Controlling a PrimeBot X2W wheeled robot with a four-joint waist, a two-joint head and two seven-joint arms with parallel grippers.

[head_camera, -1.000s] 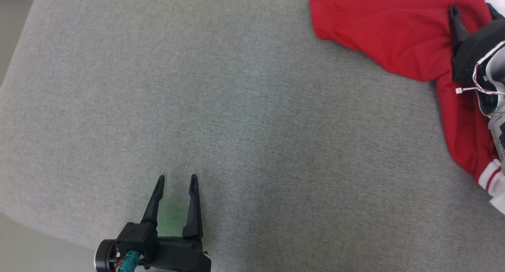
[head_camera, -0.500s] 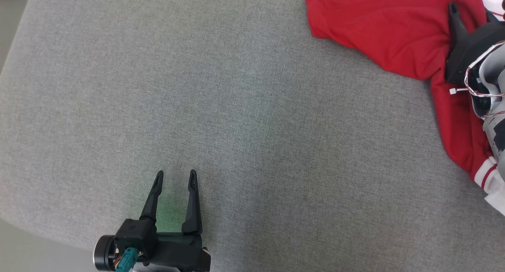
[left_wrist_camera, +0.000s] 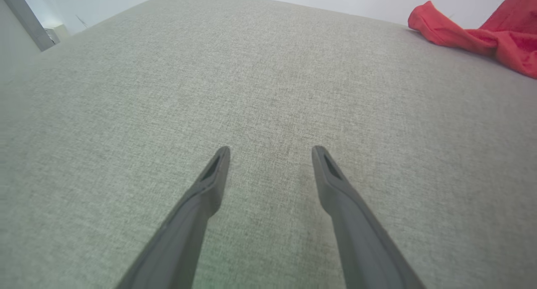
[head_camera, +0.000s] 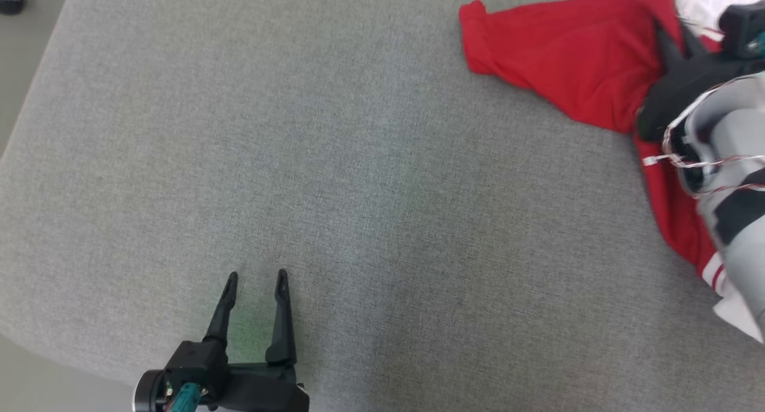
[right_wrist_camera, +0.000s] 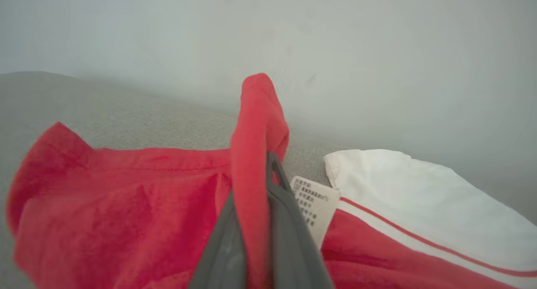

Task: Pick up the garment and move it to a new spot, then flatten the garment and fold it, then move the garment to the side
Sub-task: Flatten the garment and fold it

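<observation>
– Now, what is the status of the right gripper [right_wrist_camera: 254, 175]?
– Its fingers are clamped on a raised fold of the red garment [head_camera: 556, 59]. The cloth stands up between them, and a white label [right_wrist_camera: 312, 201] sits just beside one finger.
– Where is the garment?
– It is at the far right of the grey padded surface [head_camera: 334, 179]. One red sleeve end lies spread toward the middle. The white part [right_wrist_camera: 398, 184] lies beyond the gripper; whether it reaches the surface edge cannot be told.
– What is the status of the left gripper [head_camera: 257, 274]?
– Its fingers are apart and hold nothing. It is over bare surface at the near left, well apart from the garment.
– What are the failure modes for the move to a new spot?
– There are three likely ones.
1. Slip. The pinch takes only a narrow fold, so the weight of the hanging cloth can pull it free on a fast lift.
2. Drag. On a low lift, the sleeve and the white part trail over the rough surface and bunch up, which makes flattening harder.
3. Twist. With a one-point carry the garment hangs rolled, and the left gripper is too far off to give support.
</observation>
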